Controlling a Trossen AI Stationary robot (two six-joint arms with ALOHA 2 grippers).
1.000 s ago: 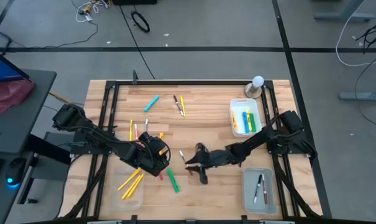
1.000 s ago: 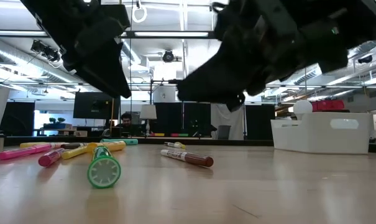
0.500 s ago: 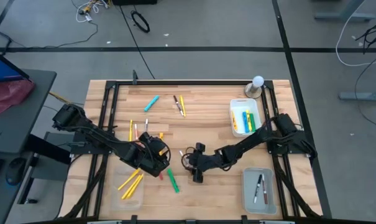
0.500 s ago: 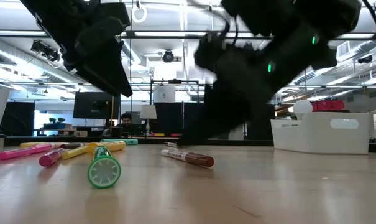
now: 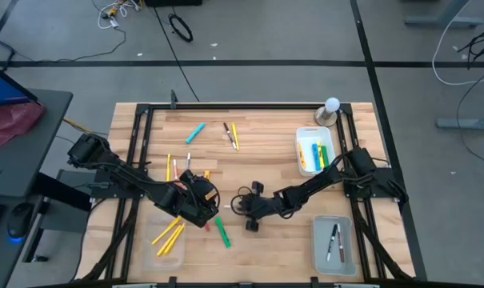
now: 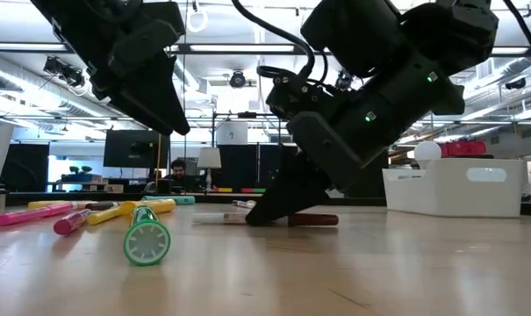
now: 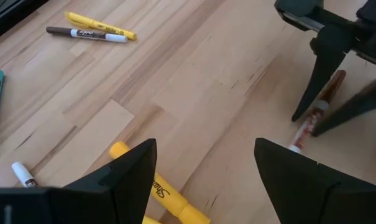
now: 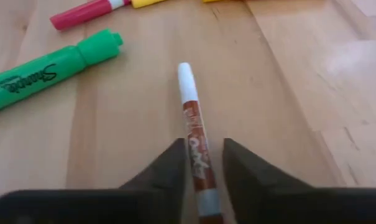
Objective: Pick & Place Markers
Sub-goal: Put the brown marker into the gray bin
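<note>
Right gripper (image 8: 203, 163) down at desk (image 5: 266, 240) centre, fingers (image 8: 169, 168) narrowed to a slim gap, one each side of brown marker (image 8: 196, 149). Marker flat on wood, white tip pointing away from wrist; fingers close along barrel, firm contact not confirmed. Low view: fingertips on desk surface, marker (image 6: 313, 219) lying between.

Left gripper (image 7: 206, 180) just beside, above desk, fingers wide apart, holding nothing.

Nearby: green marker (image 8: 51, 71) and pink marker (image 8: 88, 12) close to brown one, no obstruction. Yellow marker (image 7: 160, 193) under left gripper. White bin (image 5: 315, 152) w/ markers at right edge; clear tray (image 5: 334, 244) w/ two markers near front.
</note>
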